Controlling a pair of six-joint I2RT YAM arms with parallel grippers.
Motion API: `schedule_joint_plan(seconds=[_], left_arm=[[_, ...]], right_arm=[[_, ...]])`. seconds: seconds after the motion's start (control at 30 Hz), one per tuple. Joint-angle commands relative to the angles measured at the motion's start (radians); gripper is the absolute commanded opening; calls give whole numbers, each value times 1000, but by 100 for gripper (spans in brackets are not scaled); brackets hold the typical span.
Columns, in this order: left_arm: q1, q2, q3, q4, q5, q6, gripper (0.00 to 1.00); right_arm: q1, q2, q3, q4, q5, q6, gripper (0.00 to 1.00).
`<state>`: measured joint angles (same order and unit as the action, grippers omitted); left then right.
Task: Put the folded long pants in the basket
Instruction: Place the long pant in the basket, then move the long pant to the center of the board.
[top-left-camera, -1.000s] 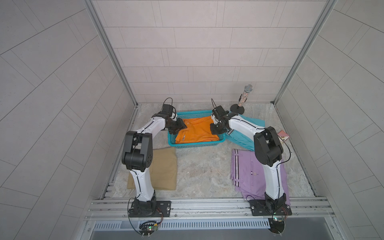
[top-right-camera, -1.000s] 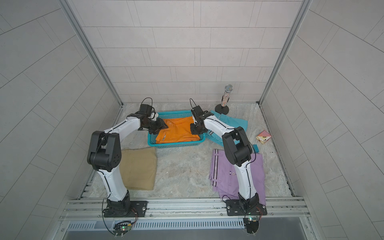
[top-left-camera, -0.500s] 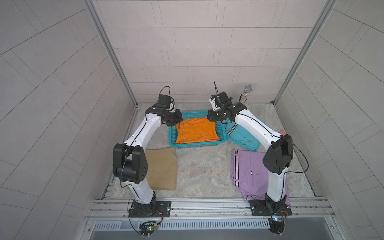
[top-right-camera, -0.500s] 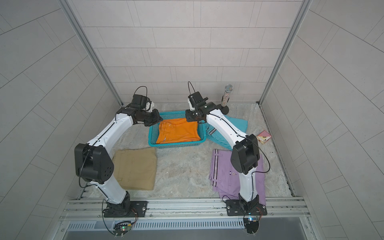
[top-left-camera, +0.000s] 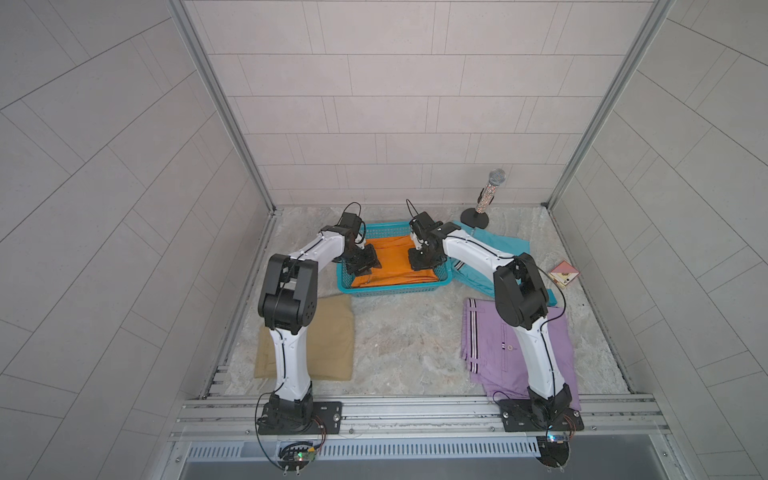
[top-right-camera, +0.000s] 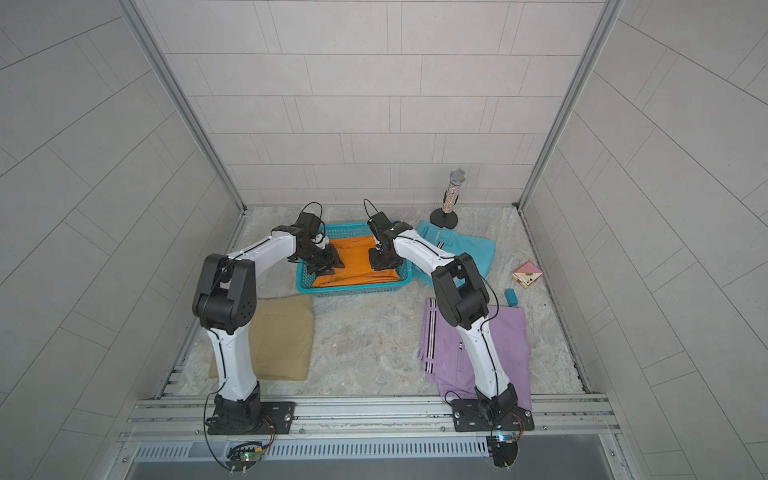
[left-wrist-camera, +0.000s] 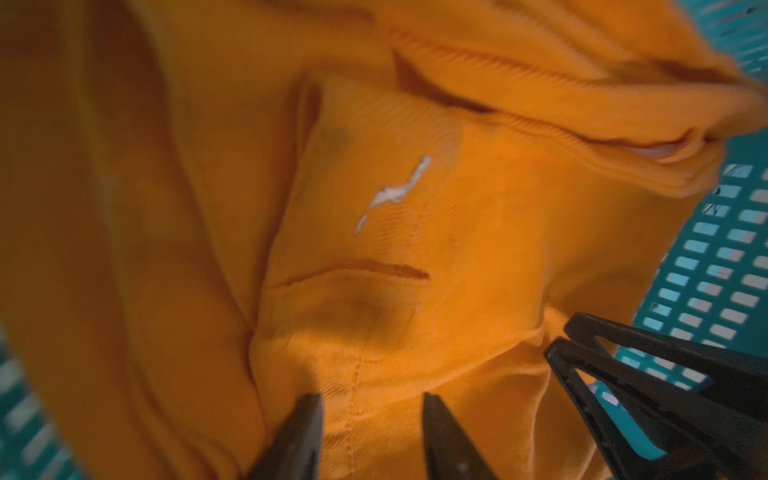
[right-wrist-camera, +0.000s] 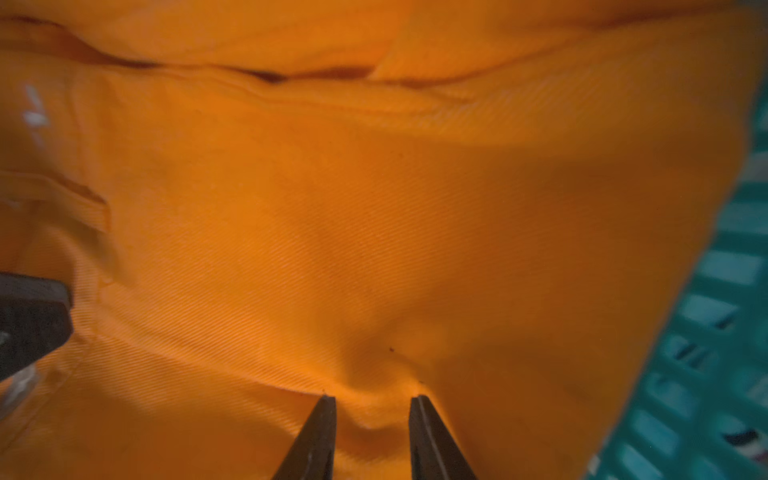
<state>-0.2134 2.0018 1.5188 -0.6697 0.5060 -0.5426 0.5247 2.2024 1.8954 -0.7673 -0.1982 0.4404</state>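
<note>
While the left hand (left-wrist-camera: 371, 397) and right hand (right-wrist-camera: 374, 397) stand open, the orange pants (top-left-camera: 395, 261) lie lengthwise along the basket (top-left-camera: 395, 288)

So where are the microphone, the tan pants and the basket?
Microphone (top-left-camera: 486, 195): in a top view, on its glittery handle.
Tan pants (top-left-camera: 332, 334): in a top view, on bare cloth beside the arm.
Basket (top-left-camera: 395, 287): in a top view, on its front wall.

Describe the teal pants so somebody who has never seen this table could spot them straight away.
Start at the turquoise mesh basket at the back of the table. The teal pants lie flat on the table beside it, on the side of the glittery microphone. Same colour as the basket, but soft folded cloth with black-white striped trim.
</note>
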Motion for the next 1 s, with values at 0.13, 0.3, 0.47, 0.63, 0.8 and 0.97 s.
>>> schedule_joint_plan(seconds=[0.13,0.3,0.47,0.63,0.8,0.97], left_arm=[[10,-214,190,-377,-146,-80,92],[76,-433,55,-407,-110,-72,94],[435,-799,-594,219,409,-431,100],[544,-921,-603,-24,388,-197,100],[550,-873,-473,-329,247,70,100],[550,-880,-393,-513,31,202,100]], right_arm=[[65,-364,-62,-39,11,5,45],[266,-692,-501,252,-32,175,62],[535,-816,-792,564,58,355,69],[631,-716,-868,681,96,430,71],[631,-528,-838,791,30,479,71],[631,-309,-757,887,-39,539,70]])
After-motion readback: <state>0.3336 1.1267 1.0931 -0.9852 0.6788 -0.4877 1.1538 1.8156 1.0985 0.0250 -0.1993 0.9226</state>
